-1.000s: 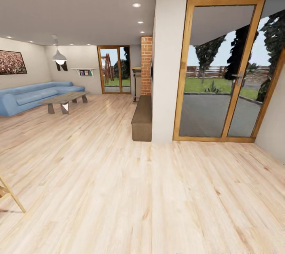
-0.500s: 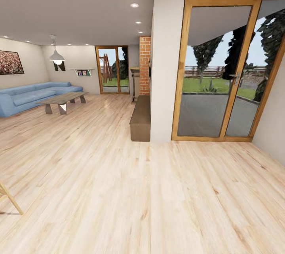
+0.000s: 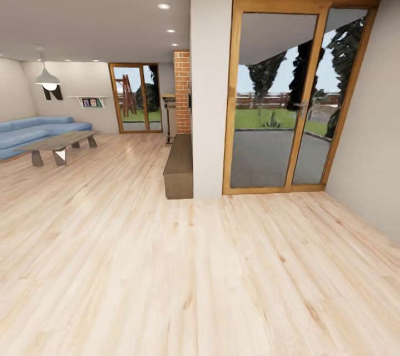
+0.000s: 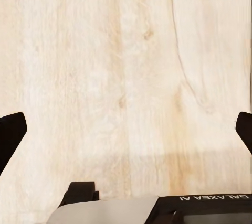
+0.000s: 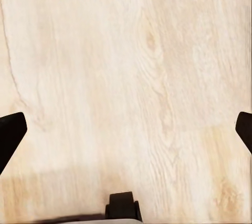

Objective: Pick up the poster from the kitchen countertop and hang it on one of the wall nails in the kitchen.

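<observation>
Ahead, pale wooden plank floor [image 3: 166, 267] fills the lower frame, a white square pillar [image 3: 211, 95] stands at centre, wood-framed glass doors [image 3: 289, 95] right, a blue sofa [image 3: 33, 134] far left. Both wrist views show black fingers [image 4: 10, 137] [image 5: 10, 137] spread wide over floorboards, pinching nothing.

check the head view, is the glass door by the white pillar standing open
No, the wood-framed glass door sits flush in its frame beside the white pillar, with no gap showing.
</observation>
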